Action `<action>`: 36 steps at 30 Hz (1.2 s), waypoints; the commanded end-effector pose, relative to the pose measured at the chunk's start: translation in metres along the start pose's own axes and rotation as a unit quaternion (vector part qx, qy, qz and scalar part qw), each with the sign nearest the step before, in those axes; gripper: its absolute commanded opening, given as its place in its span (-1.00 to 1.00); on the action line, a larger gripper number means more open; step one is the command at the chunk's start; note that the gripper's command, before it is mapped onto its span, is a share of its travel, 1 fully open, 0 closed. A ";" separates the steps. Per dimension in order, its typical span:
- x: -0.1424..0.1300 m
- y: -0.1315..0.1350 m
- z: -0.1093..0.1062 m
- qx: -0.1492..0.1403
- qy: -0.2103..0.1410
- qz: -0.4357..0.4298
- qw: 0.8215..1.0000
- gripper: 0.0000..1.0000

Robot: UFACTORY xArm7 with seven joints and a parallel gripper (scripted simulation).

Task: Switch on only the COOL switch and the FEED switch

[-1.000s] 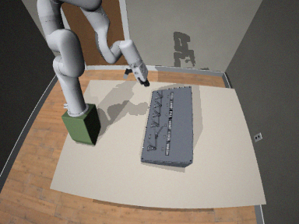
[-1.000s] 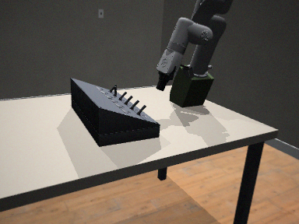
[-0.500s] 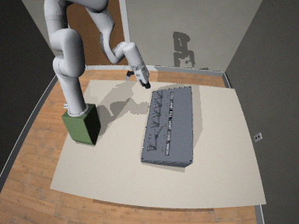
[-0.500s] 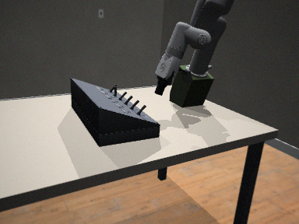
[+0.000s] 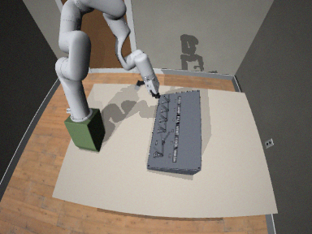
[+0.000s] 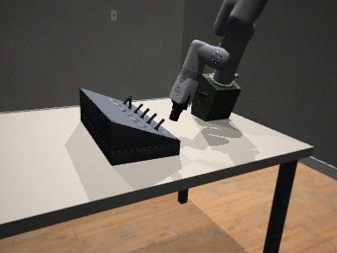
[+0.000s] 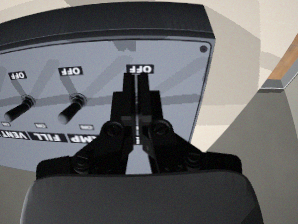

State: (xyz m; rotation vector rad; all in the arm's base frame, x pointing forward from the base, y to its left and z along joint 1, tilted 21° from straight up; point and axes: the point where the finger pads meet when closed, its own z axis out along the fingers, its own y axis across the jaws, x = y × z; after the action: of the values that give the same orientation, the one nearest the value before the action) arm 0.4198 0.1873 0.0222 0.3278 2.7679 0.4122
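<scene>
End effector [image 7: 137, 112] fingers pressed together, nothing held; it sits just above the end toggle at the arm-side end of the console [image 5: 184, 134], tips lined up with that lever's slot under an "OFF" label [image 7: 140, 68]. Console rests on the worktop [image 5: 227, 191], sloped face up, row of toggles [image 6: 146, 115] along it; in the exterior view the farthest lever stands at a different angle from the others. Lower name labels in the wrist view are partly hidden by the fingers, so I cannot confirm that this end switch is COOL or FEED; the label should be confirmed before contact. Judgement for the step: use the closed tips as a single probe, meet the lever near its tip, and push along its throw with a short, light stroke directed partly down into the panel, so the rubber feet grip rather than slide. Neighbouring lever [image 7: 72, 108] is near; keep lateral clearance.
</scene>
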 end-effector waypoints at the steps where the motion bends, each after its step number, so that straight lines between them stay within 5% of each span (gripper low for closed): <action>1: -0.003 0.001 0.011 -0.023 -0.024 -0.002 0.999 -1.00; 36: -0.005 0.001 0.018 -0.023 -0.024 -0.002 0.999 -1.00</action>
State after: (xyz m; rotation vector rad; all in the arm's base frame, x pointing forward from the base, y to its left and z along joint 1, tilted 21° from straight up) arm 0.4296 0.1919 0.0060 0.3154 2.7099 0.4599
